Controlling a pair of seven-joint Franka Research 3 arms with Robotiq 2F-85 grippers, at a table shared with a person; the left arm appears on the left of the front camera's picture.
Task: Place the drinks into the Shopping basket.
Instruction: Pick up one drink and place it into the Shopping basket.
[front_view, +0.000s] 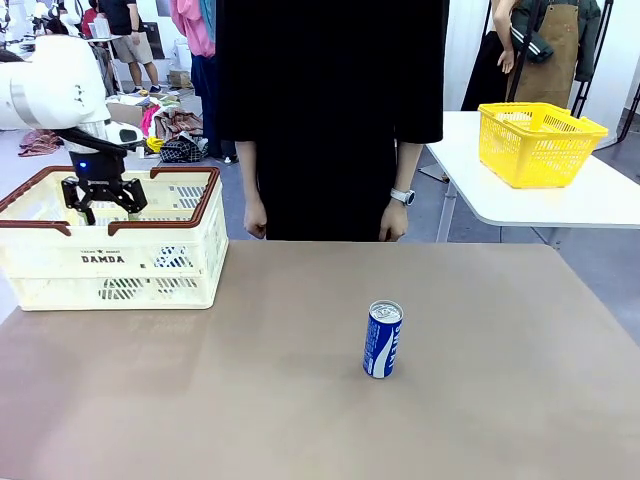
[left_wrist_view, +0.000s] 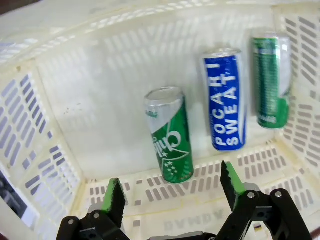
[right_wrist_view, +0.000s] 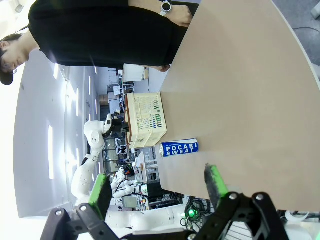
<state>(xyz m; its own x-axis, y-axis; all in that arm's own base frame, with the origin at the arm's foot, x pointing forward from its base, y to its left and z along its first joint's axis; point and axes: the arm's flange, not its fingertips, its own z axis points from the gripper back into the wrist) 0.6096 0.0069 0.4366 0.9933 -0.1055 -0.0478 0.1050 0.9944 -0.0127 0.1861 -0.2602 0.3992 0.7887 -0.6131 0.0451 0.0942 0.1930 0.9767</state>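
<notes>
The cream Shopping basket (front_view: 150, 262) with a brown rim stands at the table's left. My left gripper (front_view: 108, 210) hangs open over it, holding nothing. In the left wrist view the left gripper (left_wrist_view: 172, 192) looks down at three drinks lying on the basket floor (left_wrist_view: 100, 110): a green can (left_wrist_view: 170, 135), a blue can (left_wrist_view: 223, 100) and another green can (left_wrist_view: 270, 80). One more blue can (front_view: 383, 339) stands upright on the table, right of the middle. The right gripper (right_wrist_view: 157, 187) is open, some way off from that blue can (right_wrist_view: 179, 148), with the basket (right_wrist_view: 146, 119) beyond.
A person in black (front_view: 330, 110) stands at the far edge with both hands hanging down. A yellow basket (front_view: 538, 142) sits on a white side table (front_view: 560, 200) at the back right. The brown table top (front_view: 250, 400) lies bare around the standing can.
</notes>
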